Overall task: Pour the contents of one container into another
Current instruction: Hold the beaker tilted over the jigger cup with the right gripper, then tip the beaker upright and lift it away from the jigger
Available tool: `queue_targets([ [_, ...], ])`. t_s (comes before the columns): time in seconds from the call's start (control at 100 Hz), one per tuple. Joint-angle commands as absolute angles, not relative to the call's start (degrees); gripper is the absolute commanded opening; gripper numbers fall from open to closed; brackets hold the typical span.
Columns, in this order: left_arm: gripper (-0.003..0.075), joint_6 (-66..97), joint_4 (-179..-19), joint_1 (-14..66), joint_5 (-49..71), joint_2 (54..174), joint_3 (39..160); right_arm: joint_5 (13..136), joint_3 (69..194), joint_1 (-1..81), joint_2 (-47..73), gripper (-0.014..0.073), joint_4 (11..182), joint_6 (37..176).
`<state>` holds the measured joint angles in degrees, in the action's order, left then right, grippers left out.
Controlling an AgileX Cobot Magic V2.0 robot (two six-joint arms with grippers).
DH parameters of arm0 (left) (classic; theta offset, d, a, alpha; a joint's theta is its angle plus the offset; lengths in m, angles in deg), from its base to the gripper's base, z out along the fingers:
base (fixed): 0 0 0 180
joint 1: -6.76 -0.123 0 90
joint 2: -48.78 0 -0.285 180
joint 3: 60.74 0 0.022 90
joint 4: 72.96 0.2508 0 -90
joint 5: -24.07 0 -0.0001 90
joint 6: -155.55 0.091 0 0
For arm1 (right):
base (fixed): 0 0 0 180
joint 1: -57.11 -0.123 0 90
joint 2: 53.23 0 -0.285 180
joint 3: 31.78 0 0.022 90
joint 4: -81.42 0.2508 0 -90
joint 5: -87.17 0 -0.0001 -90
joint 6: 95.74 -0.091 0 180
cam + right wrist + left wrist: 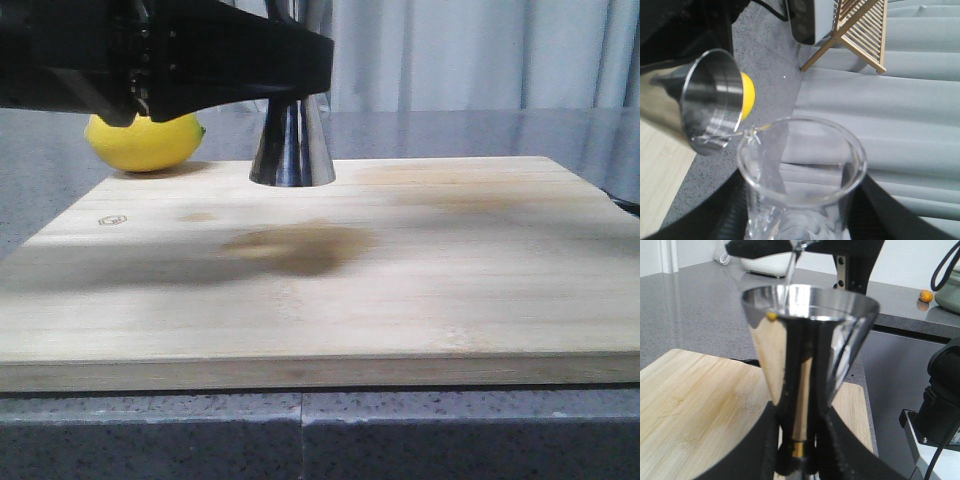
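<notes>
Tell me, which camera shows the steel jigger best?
The left wrist view: the jigger fills it, from wide top cup to brass band, held between the left gripper's fingers. The front view shows only its lower cone above the board; the right wrist view only the cup's mouth.

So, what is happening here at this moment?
The right gripper holds a clear glass beaker, tipped so that a thin stream of liquid runs into the steel jigger. The left gripper clamps the jigger at its waist, holding it above the wooden board. A lemon lies behind the board.
</notes>
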<state>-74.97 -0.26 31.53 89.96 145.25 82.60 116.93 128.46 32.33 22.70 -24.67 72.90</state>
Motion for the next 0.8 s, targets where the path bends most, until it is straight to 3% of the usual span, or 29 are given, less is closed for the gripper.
queue_targets([
  [0.0, -0.0019, -75.3, -2.7, 31.4, 100.4, 142.9, 84.2, 116.2, 130.6, 32.3, 21.4, 0.0164, -25.2, 73.3],
  [0.79, -0.0019, -75.3, -2.6, 31.4, 100.4, 142.9, 84.2, 117.7, 130.6, 32.3, 21.4, 0.0164, -25.2, 75.4],
])
